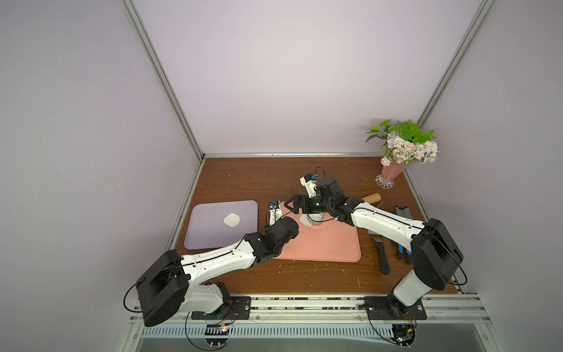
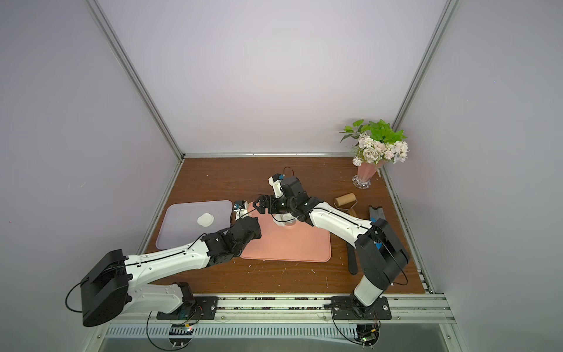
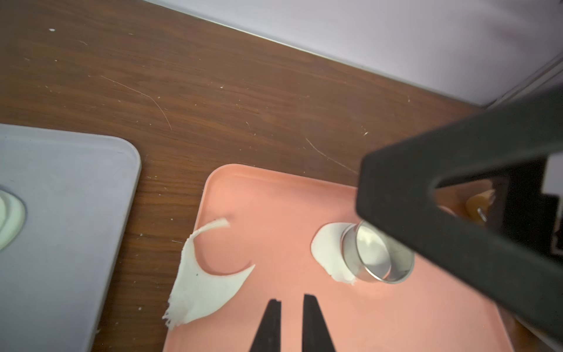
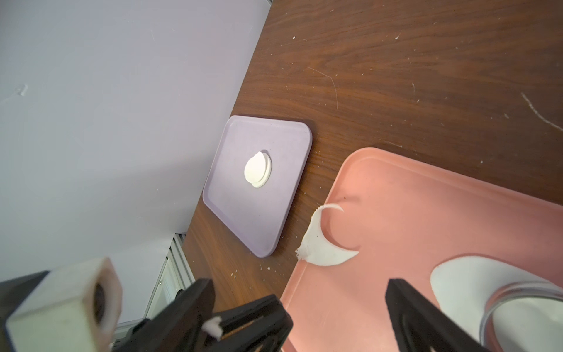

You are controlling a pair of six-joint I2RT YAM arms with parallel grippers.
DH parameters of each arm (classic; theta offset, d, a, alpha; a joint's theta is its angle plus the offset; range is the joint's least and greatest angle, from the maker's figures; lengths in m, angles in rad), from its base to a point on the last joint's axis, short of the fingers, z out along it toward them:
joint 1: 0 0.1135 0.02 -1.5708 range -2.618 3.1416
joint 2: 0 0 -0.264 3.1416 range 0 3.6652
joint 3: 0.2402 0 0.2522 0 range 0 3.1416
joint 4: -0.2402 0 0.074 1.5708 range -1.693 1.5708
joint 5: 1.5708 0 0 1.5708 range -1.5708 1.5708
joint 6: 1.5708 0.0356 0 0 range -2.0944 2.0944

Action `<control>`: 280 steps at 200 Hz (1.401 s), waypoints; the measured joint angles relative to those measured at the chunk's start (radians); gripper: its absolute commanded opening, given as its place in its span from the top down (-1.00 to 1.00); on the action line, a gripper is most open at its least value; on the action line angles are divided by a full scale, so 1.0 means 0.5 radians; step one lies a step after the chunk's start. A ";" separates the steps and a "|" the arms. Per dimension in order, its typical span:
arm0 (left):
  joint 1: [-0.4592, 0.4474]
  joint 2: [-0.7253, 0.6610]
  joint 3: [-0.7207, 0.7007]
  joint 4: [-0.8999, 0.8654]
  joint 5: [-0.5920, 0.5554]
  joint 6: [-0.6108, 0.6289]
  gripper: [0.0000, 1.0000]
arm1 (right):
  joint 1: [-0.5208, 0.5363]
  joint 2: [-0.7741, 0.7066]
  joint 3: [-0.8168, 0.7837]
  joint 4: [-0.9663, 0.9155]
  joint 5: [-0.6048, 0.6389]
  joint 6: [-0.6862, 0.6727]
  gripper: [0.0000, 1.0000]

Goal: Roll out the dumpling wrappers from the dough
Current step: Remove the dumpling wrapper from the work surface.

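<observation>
Dumpling wrappers (image 1: pixel 232 220), round white discs in a small stack, lie mid-tray on a flat lilac plastic tray (image 1: pixel 210 240), left of centre in both top views. Left gripper (image 3: pixel 291 300): jaws narrowly parted, empty, over a salmon-pink tray (image 3: pixel 304 198). A ragged white scrap (image 3: pixel 201 289) overhangs the pink tray's edge facing the lilac one. Centre frame, thin white dough (image 3: pixel 327 253) lies under a short steel ring cutter (image 3: pixel 380 262). Right gripper (image 4: pixel 300 286) above it gapes wide, gripping nothing.

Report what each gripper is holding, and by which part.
Nothing is held. The left gripper has a narrow empty gap over the pink mat; the right gripper stands wide open, the steel ring cutter outside its jaws.
</observation>
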 measured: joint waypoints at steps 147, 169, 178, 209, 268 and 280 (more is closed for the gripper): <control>0.385 0.571 0.571 -0.313 0.798 0.066 0.23 | -0.258 -0.076 -0.188 -0.417 0.553 -0.481 -0.26; 0.397 0.755 0.727 -0.372 0.886 0.065 0.23 | -0.265 -0.023 -0.200 -0.417 0.593 -0.495 -0.19; 0.402 0.809 0.761 -0.384 0.912 0.063 0.23 | -0.265 -0.018 -0.214 -0.412 0.612 -0.500 -0.16; 0.416 0.920 0.787 -0.409 0.990 0.049 0.22 | -0.266 -0.009 -0.252 -0.407 0.637 -0.505 -0.13; 0.430 1.086 0.850 -0.428 1.067 -0.006 0.24 | -0.266 0.005 -0.293 -0.380 0.640 -0.504 -0.10; 0.430 1.109 0.854 -0.425 1.070 -0.026 0.25 | -0.266 0.005 -0.293 -0.366 0.639 -0.504 -0.09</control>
